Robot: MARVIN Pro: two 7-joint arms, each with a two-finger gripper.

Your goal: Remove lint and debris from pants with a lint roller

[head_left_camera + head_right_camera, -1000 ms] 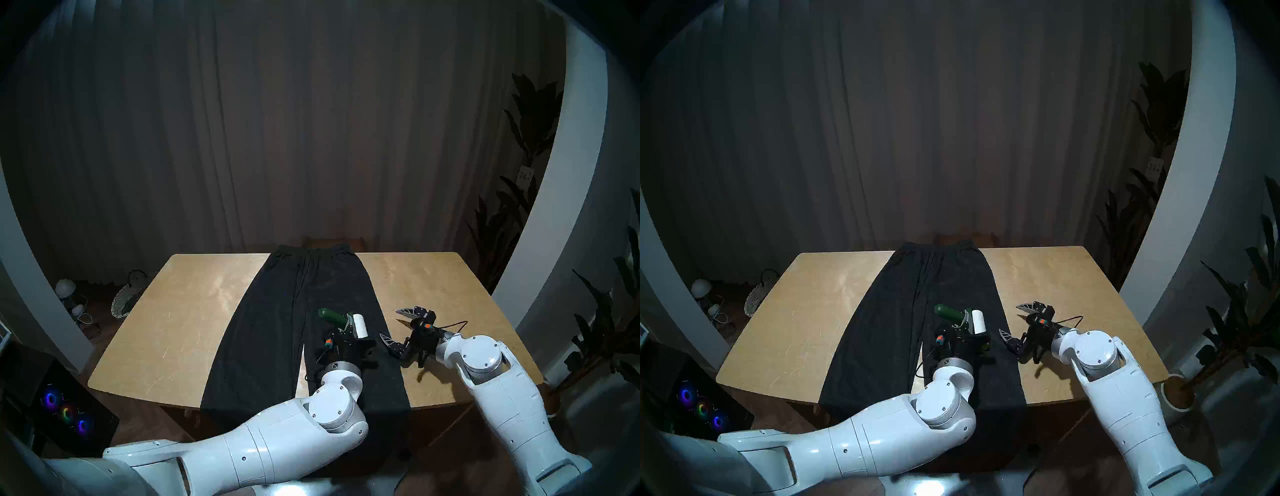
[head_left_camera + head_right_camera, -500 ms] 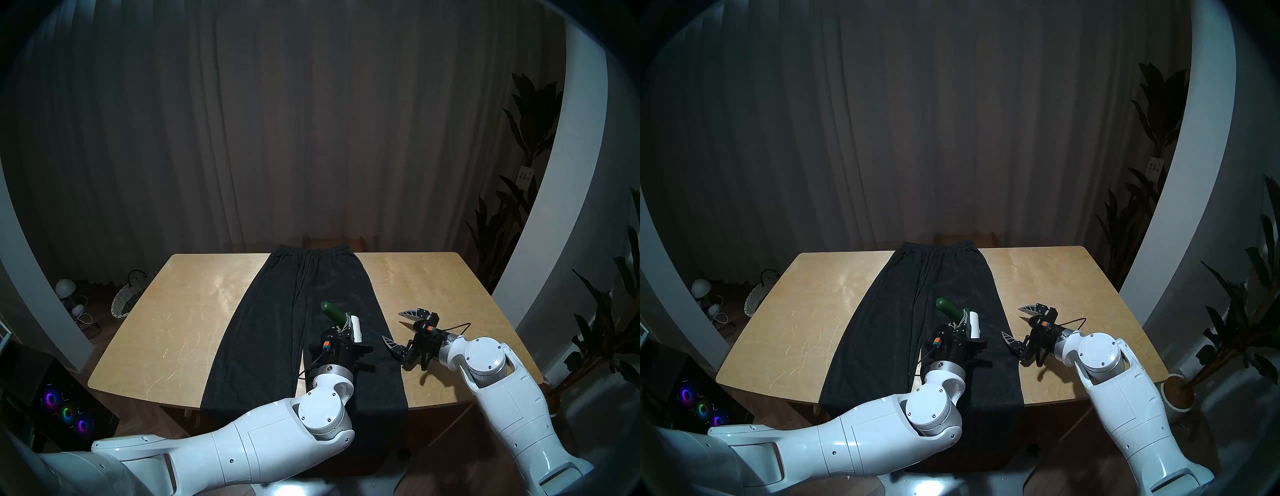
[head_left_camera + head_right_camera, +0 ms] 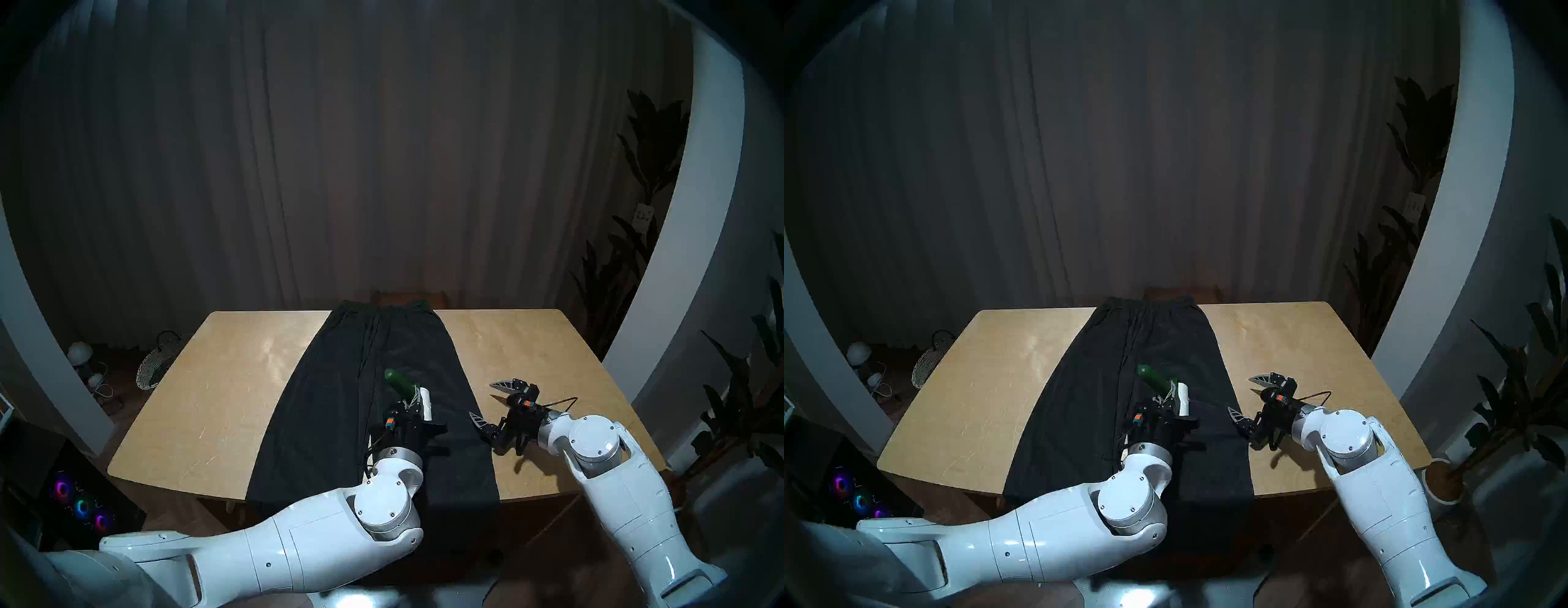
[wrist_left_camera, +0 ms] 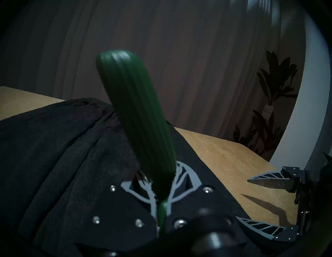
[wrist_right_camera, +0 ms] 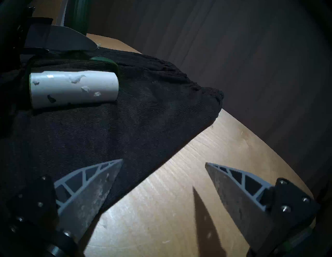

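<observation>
Dark pants (image 3: 326,403) lie lengthwise on the wooden table (image 3: 212,382), waistband at the far edge. My left gripper (image 3: 412,408) is shut on the lint roller (image 3: 425,402) where frame meets handle. The dark green handle (image 4: 136,116) points up and away. The white roll (image 5: 73,88) rests on the right pant leg (image 5: 143,129), and white lint flecks (image 5: 76,79) stick to it. I make out no loose flecks on the fabric. My right gripper (image 3: 480,399) is open and empty, low over the table just right of the pants' edge (image 5: 163,161).
A woven basket (image 3: 155,367) and lamps sit on the floor at the left. A computer with coloured fans (image 3: 80,505) stands near left. Potted plants (image 3: 729,403) stand at the right. A chair (image 3: 409,297) is behind the far table edge.
My left arm has moved slightly to the left, drawing the roller across the right pant leg. The handle has tilted more upright. The right gripper shifted slightly nearer, still open.
</observation>
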